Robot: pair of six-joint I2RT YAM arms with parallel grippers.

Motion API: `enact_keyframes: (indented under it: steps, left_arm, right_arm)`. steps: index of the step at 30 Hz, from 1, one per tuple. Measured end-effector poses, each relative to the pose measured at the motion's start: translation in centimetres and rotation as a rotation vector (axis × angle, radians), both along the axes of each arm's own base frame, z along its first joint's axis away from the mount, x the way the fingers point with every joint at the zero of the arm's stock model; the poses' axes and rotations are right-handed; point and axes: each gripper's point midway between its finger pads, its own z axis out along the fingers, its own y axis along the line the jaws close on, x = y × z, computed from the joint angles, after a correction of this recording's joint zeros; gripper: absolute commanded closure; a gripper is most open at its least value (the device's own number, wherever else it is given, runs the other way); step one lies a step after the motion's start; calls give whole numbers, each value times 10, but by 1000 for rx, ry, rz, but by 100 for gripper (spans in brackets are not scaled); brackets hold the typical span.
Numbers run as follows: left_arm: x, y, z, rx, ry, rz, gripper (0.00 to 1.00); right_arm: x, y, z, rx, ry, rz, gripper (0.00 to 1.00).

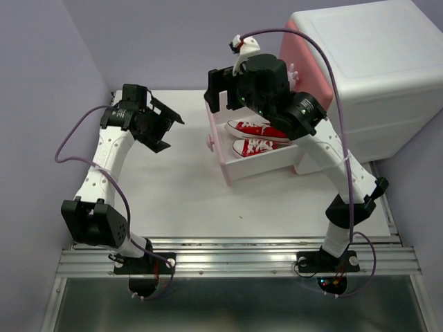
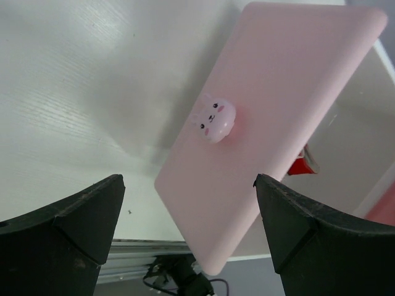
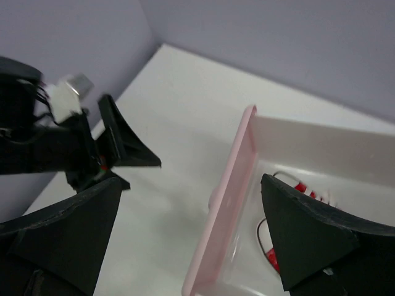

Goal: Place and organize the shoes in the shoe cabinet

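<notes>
The shoe cabinet (image 1: 374,69) stands at the back right. One pink drawer (image 1: 220,149) is pulled out onto the table. Two red shoes (image 1: 257,128) (image 1: 255,146) lie side by side inside it. The green shoes are out of view. My left gripper (image 1: 169,129) is open and empty, left of the drawer front, facing its bunny knob (image 2: 215,118). My right gripper (image 1: 219,93) is open and empty, above the drawer's far left corner. The right wrist view shows the pink drawer front (image 3: 231,185) between my fingers and part of a red shoe (image 3: 302,188).
The cabinet's upper drawers (image 1: 311,66) have pink fronts and are closed. The white table (image 1: 173,194) ends at a metal rail (image 1: 228,259) near my bases. Purple walls close in at the left and back. My left gripper also shows in the right wrist view (image 3: 123,148).
</notes>
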Motion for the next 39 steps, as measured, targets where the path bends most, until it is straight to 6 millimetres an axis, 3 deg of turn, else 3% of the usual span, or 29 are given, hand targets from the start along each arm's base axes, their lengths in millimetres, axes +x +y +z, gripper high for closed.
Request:
enact_keyframes:
  steps: [3, 6, 8, 11, 14, 17, 22, 25, 29, 33, 39]
  left_arm:
    - [8, -5, -19, 16, 46, -66, 1]
    - [22, -8, -35, 44, 84, -123, 1]
    - [30, -10, -41, 60, 92, -152, 1]
    - [36, -14, -46, 74, 95, -197, 1]
    - [34, -22, -55, 88, 111, -245, 1]
    - [30, -38, -60, 81, 117, -299, 1]
    - [19, -71, -69, 81, 132, -388, 1]
    - [12, -86, -87, 106, 175, -436, 1]
    - [12, -89, -102, 120, 225, -445, 1]
    - [19, -91, -96, 119, 213, -438, 1]
    - [39, -112, -65, 66, 104, -419, 1]
  right_arm:
    - [2, -10, 58, 85, -176, -17, 0]
    - [7, -36, 123, 168, -366, -108, 0]
    - [14, -69, 162, 194, -479, -224, 0]
    - [32, -121, 183, 200, -546, -391, 0]
    - [63, -195, 175, 153, -547, -599, 0]
    - [84, -250, 162, 100, -531, -743, 0]
    - [96, -309, 153, 93, -512, -868, 0]
    - [104, -338, 135, 114, -452, -899, 0]
    - [114, -358, 85, 84, -298, -904, 0]
    - [103, -348, 80, 81, -282, -827, 0]
    - [70, -325, 77, 110, -268, -683, 6]
